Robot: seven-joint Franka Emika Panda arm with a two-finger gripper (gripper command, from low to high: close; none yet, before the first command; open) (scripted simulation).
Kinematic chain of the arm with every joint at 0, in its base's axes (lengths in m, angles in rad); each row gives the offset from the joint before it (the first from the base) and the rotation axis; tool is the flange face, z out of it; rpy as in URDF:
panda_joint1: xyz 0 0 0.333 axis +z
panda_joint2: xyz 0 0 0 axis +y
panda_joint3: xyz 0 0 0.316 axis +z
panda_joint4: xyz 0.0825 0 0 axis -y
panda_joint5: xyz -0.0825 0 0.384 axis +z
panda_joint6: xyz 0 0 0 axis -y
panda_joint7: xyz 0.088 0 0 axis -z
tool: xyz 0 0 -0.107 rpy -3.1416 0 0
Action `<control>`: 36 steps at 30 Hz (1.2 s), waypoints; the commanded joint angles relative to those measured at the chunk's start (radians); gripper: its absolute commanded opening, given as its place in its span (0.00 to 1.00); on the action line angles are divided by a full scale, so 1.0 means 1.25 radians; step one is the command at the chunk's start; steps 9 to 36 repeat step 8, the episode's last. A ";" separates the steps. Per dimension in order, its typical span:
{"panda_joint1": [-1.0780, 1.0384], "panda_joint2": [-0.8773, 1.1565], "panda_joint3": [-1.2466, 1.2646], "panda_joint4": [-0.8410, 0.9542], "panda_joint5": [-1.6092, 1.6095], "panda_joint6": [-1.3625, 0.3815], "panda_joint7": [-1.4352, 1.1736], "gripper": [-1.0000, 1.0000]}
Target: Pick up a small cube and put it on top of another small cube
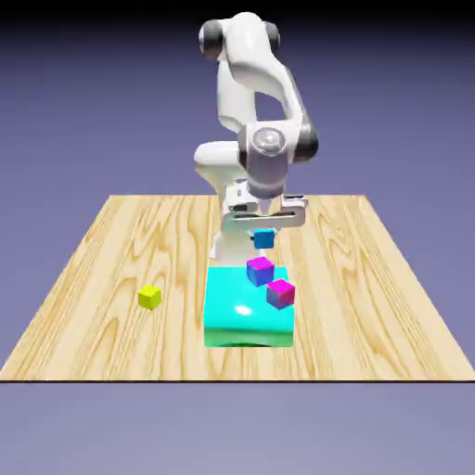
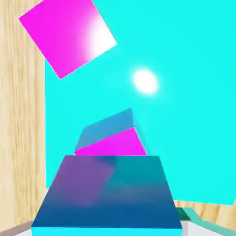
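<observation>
Claw (image 1: 263, 234) shut on the small cube (image 1: 264, 238), which hangs between the fingers above the far edge of the big turquoise block (image 1: 249, 315). In the hand view the held cube fills the bottom of the picture, its teal-blue face large and close, hiding the fingertips.

Just below and a little nearer the camera in the exterior view sits the target, the magenta-topped cube with a blue side (image 1: 260, 271), resting on the block's top near its far edge. In the hand view it shows directly beyond the held cube, slightly turned against it. A second magenta cube (image 1: 280, 293) lies close beside the target, toward the exterior view's right and nearer the camera; whether the two touch I cannot tell. A yellow cube (image 1: 148, 297) stands well apart on the desk (image 1: 83, 278), toward the exterior view's left.

The step in hand looks like carrying the held cube over the target. To do it well, centre it over the magenta top before lowering, and turn the wrist so the faces line up. Come down straight and slowly, keeping clear of the neighbouring magenta cube, and release only once the cube rests flat, since so small a footing forgives little offset.
</observation>
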 commanded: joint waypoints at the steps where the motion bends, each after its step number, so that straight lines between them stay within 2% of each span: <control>1: 0.000 0.015 0.001 -0.020 -0.002 0.035 0.001 0.00; 4: 0.002 0.060 0.005 -0.078 0.001 0.137 0.002 0.00; 5: 0.002 0.060 0.005 -0.078 0.001 0.137 0.002 1.00; 8: 0.001 0.029 0.003 -0.038 -0.001 0.068 0.001 1.00; 36: 0.001 0.029 0.003 -0.038 -0.001 0.068 0.001 1.00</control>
